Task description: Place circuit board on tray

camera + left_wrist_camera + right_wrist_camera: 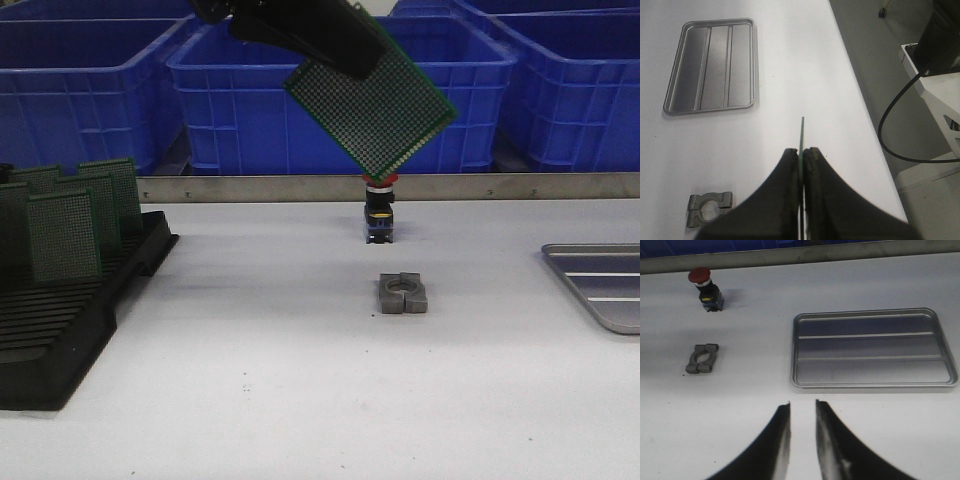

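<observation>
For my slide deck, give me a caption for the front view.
Left gripper holds a green circuit board tilted in the air above the table, with the empty tray at far right.

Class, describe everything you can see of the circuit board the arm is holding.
The circuit board is a thin, rectangular green perforated board, its face covered in a fine grid of holes. It hangs in the air, tilted onto one corner like a diamond, above the table and in front of the blue crates. The left gripper is shut on one edge; its wrist view shows the board edge-on as a thin green line. Nothing else touches it. It is not yet on the tray.
</observation>
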Motion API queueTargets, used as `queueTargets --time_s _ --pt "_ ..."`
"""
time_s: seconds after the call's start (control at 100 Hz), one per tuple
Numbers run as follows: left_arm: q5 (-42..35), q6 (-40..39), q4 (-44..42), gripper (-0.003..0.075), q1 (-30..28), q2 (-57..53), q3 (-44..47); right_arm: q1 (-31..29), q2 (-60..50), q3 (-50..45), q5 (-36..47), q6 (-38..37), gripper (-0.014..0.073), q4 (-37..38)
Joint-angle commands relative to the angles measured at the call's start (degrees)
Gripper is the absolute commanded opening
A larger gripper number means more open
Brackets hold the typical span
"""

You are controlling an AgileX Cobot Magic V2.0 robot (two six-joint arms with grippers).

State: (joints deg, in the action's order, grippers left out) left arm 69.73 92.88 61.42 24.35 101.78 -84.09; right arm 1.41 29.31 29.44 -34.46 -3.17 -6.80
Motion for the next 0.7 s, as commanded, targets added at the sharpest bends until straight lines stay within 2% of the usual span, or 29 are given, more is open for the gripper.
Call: queueTargets --time_s 0.0,0.03,0.08,0.24,0.36,0.5,0.69 --pt "3.7 -0.11 4.54 -0.002 0.56 -2.95 -1.72 0.29 2.57 2.8 5.34 4.49 0.0444 -4.73" --pt "3.7 -0.11 4.54 -0.002 0.56 -2.95 -1.72 0.29 3.52 3.38 4.72 6.91 0.0496 -6.91" --pt "3.7 -0.11 4.54 -0.002 0.56 -2.95 -1.72 0.29 5.03 4.28 3.66 10.51 0.0528 -11.15" --pt "3.7 -0.11 4.66 -0.002 0.56 -2.95 -1.72 0.62 10.79 7.54 1.41 23.39 0.0517 -26.03" --pt "3.7 -0.11 4.66 -0.002 0.56 -2.95 -1.72 4.16 14.61 9.15 1.27 42.02 0.0517 -37.46" --pt "3.7 -0.11 4.66 -0.002 0.56 -2.95 -1.72 9.49 19.45 10.55 1.15 65.75 0.0517 -44.55" --pt "3.7 -0.11 4.66 -0.002 0.56 -2.95 -1.72 12.51 26.79 13.09 1.22 84.5 0.0517 -54.3"
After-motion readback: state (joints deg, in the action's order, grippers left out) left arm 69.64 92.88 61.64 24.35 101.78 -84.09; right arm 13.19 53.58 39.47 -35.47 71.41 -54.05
